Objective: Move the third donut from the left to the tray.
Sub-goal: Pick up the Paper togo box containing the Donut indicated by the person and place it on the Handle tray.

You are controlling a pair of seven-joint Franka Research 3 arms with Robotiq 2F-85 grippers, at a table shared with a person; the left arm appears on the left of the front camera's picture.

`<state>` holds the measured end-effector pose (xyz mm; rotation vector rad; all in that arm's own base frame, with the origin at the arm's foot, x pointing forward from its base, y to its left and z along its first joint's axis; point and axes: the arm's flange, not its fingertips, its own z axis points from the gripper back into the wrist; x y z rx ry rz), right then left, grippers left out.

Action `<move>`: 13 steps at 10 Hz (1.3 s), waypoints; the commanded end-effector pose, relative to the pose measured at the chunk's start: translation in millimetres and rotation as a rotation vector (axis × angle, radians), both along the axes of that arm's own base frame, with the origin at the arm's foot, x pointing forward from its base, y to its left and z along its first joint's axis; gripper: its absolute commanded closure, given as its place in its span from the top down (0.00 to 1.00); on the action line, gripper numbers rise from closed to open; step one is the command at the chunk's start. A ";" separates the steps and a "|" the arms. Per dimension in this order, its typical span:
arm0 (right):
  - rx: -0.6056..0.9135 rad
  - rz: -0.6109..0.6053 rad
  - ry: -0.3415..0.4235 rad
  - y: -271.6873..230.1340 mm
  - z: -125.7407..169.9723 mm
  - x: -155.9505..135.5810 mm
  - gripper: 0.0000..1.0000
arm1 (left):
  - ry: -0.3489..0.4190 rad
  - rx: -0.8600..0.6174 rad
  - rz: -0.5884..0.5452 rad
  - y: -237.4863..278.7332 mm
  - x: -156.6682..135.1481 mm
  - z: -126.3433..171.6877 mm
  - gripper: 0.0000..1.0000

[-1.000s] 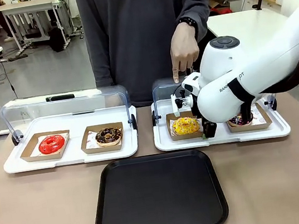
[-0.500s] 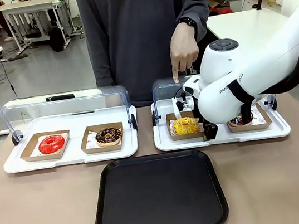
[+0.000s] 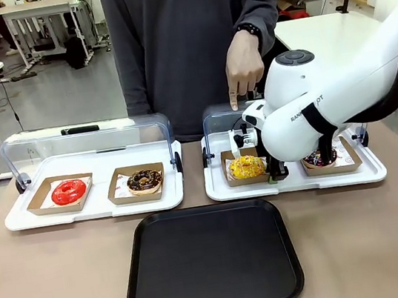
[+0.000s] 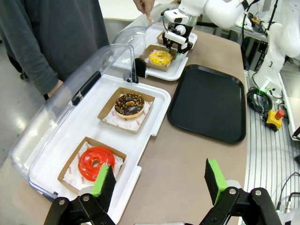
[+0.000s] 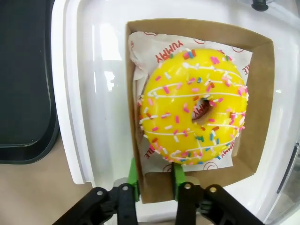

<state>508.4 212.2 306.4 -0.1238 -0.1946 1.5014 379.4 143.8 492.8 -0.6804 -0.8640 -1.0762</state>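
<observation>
While closing on the cardboard holder (image 5: 255, 150), right end effector (image 5: 154, 182) just beside third donut (image 5: 173, 108).

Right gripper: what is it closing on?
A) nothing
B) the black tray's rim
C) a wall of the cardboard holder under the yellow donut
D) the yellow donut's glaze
C: in the right wrist view the right gripper is closing on the near wall of the cardboard holder, just beside the yellow donut.

Right end effector (image 5: 153, 179) now closing on the cardboard holder (image 5: 260, 108)
</observation>
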 end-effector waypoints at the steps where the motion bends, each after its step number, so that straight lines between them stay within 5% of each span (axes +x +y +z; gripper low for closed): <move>1: -0.003 -0.012 0.016 0.2 5.2 3.2 0.00 | -0.008 -0.006 -0.006 0.2 -1.1 2.1 1.00; 8: 0.041 0.037 0.052 -3.2 10.6 8.6 0.00 | -0.008 -0.006 -0.006 0.2 -1.1 2.1 1.00; 13: -0.008 -0.053 -0.031 -6.8 17.4 -7.4 0.02 | -0.008 -0.006 -0.006 0.2 -1.1 2.1 1.00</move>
